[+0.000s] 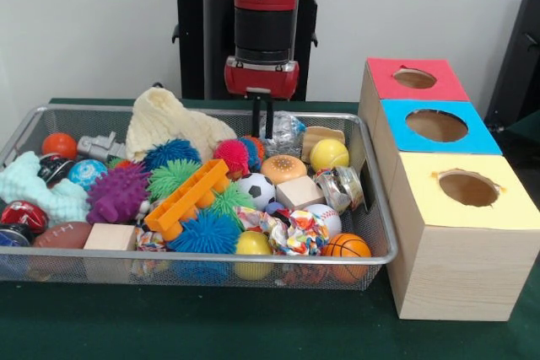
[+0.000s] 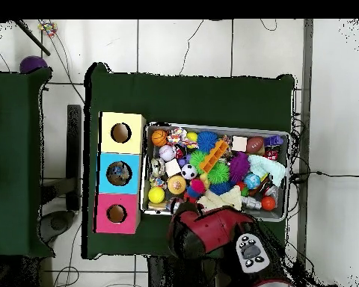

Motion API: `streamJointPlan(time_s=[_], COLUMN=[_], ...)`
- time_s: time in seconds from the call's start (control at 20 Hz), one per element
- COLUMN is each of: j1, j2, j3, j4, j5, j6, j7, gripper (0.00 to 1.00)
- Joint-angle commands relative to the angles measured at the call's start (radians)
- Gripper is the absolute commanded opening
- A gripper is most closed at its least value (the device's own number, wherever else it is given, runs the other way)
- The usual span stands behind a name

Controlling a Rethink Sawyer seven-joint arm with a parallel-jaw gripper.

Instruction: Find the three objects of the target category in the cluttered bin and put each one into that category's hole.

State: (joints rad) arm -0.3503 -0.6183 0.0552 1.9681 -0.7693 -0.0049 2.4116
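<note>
In the front view the bin sits on the table, with three boxes in a row just beside its right side. A crumpled bottle lies at the bin's far side, another bottle by its right wall, and the gripper hangs over the far rim.

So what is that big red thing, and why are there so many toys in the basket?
The red thing is a robot arm. One picture looks at it from across the table; the other looks straight down from above. Its claw hangs over the back of the wire bin, holding nothing; its two thin fingers are a little apart. The bin is full of balls, spiky toys, wooden blocks and a crinkly clear bottle just under the claw. Beside the bin is a box with three holes in pink, blue and yellow tops. The robot should drop bottles into one hole.
</note>
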Motion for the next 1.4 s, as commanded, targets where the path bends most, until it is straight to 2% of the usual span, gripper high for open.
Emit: streamJointPlan(time_s=[0.05, 0.35, 0.7, 0.75, 0.9, 1.0, 1.15, 1.4], j1=[-0.092, -0.089, -0.013, -0.003, 0.036, 0.105, 0.164, 0.298], j2=[-0.012, 0.002, 0.043, 0.045, 0.046, 0.076, 0.072, 0.134], j3=[0.165, 0.166, 0.097, 0.088, 0.05, -0.025, -0.08, -0.175], j4=[0.015, -0.005, -0.003, -0.002, -0.001, 0.008, 0.044, 0.071], j5=[-0.081, -0.121, -0.122, -0.118, -0.123, -0.096, -0.057, 0.038], j6=[0.15, 0.151, 0.091, 0.087, 0.061, -0.003, -0.033, -0.147], j7=[-0.174, -0.15, -0.037, -0.026, -0.004, 0.069, 0.117, 0.184], gripper=[0.0, 0.0, 0.0, 1.0, 1.0, 1.0, 1.0, 1.0])
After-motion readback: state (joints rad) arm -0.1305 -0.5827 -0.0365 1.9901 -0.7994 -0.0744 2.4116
